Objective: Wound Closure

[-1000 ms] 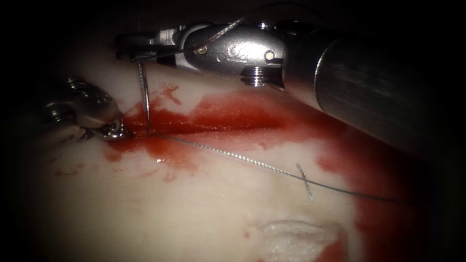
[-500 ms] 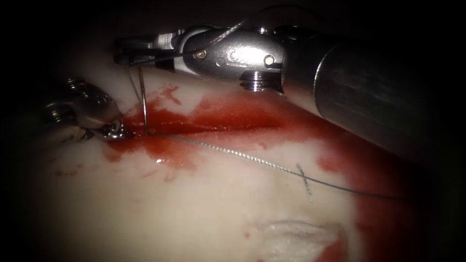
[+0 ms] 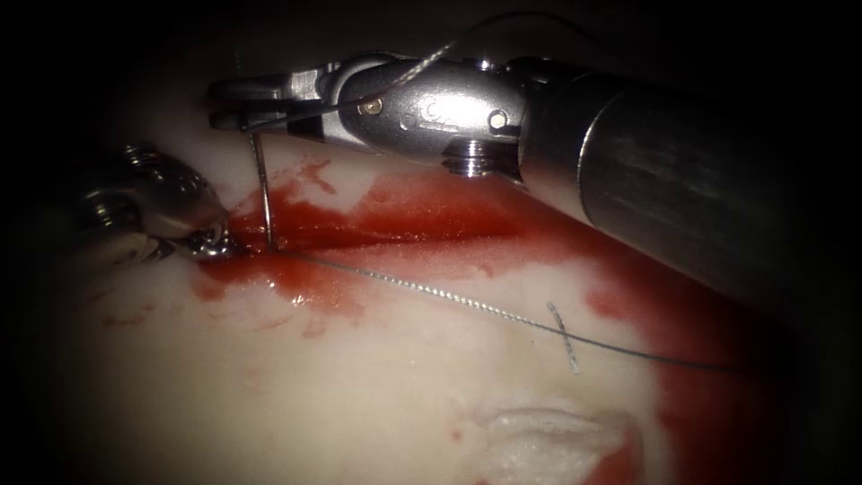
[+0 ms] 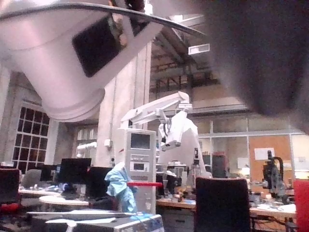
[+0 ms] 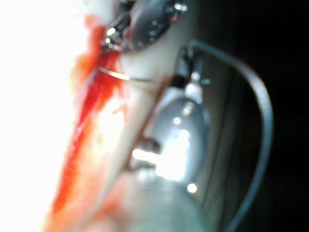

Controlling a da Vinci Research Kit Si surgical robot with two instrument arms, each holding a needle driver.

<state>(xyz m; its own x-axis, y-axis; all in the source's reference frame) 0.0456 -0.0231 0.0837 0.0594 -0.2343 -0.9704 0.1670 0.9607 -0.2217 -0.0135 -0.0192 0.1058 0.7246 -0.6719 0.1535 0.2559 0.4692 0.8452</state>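
My right tool (image 3: 226,104) reaches in from the right above the cut (image 3: 395,235), its jaws shut on the upper end of the curved needle (image 3: 262,189). The needle hangs steeply down and its lower end sits in the tissue (image 3: 341,395) at the left end of the cut. My left tool (image 3: 208,242) rests with its tip in the red fluid just left of the needle. Thread (image 3: 467,305) runs from the needle's entry point to the right across the tissue. In the right wrist view, the right tool (image 5: 181,77) holds the needle (image 5: 126,77) beside the left tool (image 5: 145,24).
Red fluid (image 3: 422,211) pools along the cut and spreads to the right. A short cut end of thread (image 3: 564,337) lies across the long thread. More thread (image 3: 431,56) arches over the right tool's wrist. A pale torn patch (image 3: 557,436) lies near the front.
The right tool has shifted slightly down with the needle's top end. The needle's lower end stays at the cut. The left tool has not moved.
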